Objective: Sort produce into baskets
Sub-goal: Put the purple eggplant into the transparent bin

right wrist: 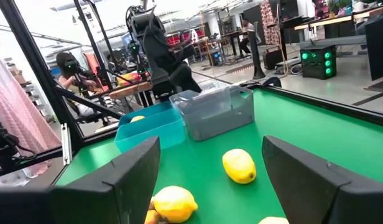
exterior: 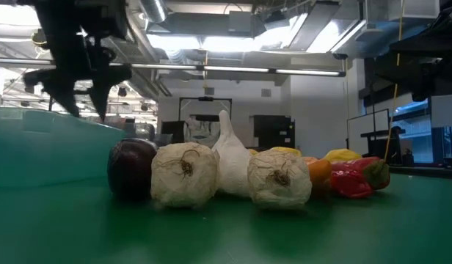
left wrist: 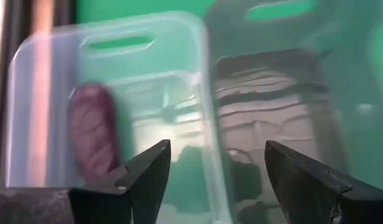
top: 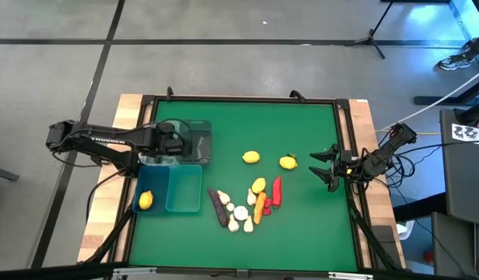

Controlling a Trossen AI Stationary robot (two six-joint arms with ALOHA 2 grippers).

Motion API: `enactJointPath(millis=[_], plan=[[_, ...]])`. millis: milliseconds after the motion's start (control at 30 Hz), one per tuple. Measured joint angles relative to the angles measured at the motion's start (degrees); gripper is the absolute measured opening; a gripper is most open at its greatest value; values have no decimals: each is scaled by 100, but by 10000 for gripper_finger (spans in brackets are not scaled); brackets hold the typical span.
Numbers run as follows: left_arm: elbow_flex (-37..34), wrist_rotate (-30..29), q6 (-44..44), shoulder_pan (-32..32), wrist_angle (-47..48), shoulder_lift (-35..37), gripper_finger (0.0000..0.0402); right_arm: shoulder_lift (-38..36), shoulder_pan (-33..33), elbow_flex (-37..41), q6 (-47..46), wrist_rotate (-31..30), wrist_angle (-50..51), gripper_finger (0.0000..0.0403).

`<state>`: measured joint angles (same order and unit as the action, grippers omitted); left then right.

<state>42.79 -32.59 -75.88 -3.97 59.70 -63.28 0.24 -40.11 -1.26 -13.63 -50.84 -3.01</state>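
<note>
Here my left gripper (left wrist: 216,180) hangs with fingers apart and empty over the clear bin (left wrist: 110,93), where an eggplant (left wrist: 93,134) lies just below. My right gripper (top: 326,166), likewise spread, waits beside the lemons (top: 288,162); unsorted produce (top: 243,206) lies between.

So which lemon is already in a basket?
The lemon in the blue basket near the left arm; the other three lie loose on the green mat.

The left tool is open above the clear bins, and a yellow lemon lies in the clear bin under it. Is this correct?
Not quite. The piece in the clear bin under the open left tool is a dark purple eggplant, as the left wrist view shows. The lemon lies in a blue bin.
</note>
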Motion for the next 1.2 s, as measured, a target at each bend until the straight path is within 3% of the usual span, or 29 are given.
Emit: enactJointPath(millis=[100, 233, 367, 467, 567, 767, 900, 1200], plan=[[79, -34, 1096, 123, -801, 208, 252, -2, -1, 0, 1, -6, 2, 280], [96, 166, 3304, 444, -2571, 439, 252, -2, 1, 0, 2, -6, 4, 280], [100, 1559, 5607, 944, -4426, 468, 251, -1, 0, 0, 2, -8, 7, 280], [109, 1795, 6293, 1332, -5138, 305, 251, -2, 1, 0, 2, -8, 7, 280], [109, 1808, 6650, 1598, -5269, 4, 251, 1, -1, 0, 2, -10, 7, 280], [153, 2509, 7403, 1975, -5258, -971, 251, 0, -1, 0, 0, -10, 7, 280], [462, 2650, 8013, 2129, -5191, -1659, 251, -2, -1, 0, 0, -10, 7, 280], [1933, 2911, 9294, 2228, -3243, -2806, 251, -2, 0, 0, -1, -10, 7, 280]])
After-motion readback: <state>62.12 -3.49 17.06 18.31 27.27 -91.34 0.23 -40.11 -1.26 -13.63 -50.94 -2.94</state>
